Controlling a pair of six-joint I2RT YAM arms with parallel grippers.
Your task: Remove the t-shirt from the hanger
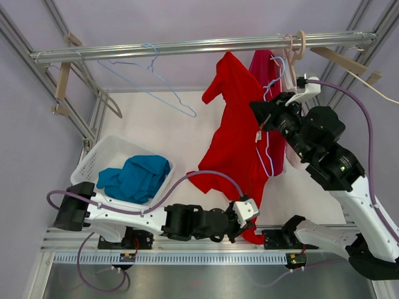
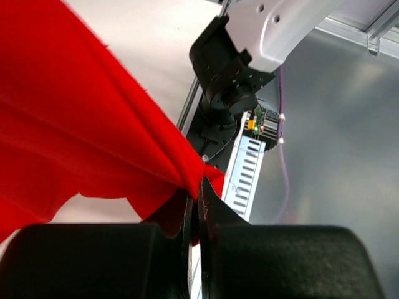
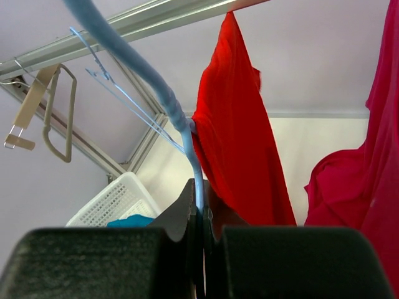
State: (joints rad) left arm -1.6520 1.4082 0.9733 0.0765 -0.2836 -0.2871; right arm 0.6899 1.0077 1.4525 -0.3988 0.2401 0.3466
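The red t-shirt (image 1: pixel 234 128) hangs stretched from my right gripper down toward the near edge, still on a light-blue wire hanger (image 1: pixel 269 163). My left gripper (image 1: pixel 248 216) is shut on the shirt's lower hem; in the left wrist view the red cloth (image 2: pixel 81 118) is pinched between the closed jaws of that gripper (image 2: pixel 196 205). My right gripper (image 1: pixel 263 119) is shut on the hanger's wire beside the shirt. In the right wrist view the blue wire (image 3: pixel 194 168) runs into the closed jaws of that gripper (image 3: pixel 201 215), with the red shirt (image 3: pixel 240 143) just right of it.
A crimson garment (image 1: pixel 264 68) hangs behind the red shirt on the rail (image 1: pixel 187 47). An empty blue hanger (image 1: pixel 156 75) and wooden hangers (image 1: pixel 62 84) hang to the left. A white basket (image 1: pixel 93 159) holding a teal garment (image 1: pixel 137 177) stands at front left.
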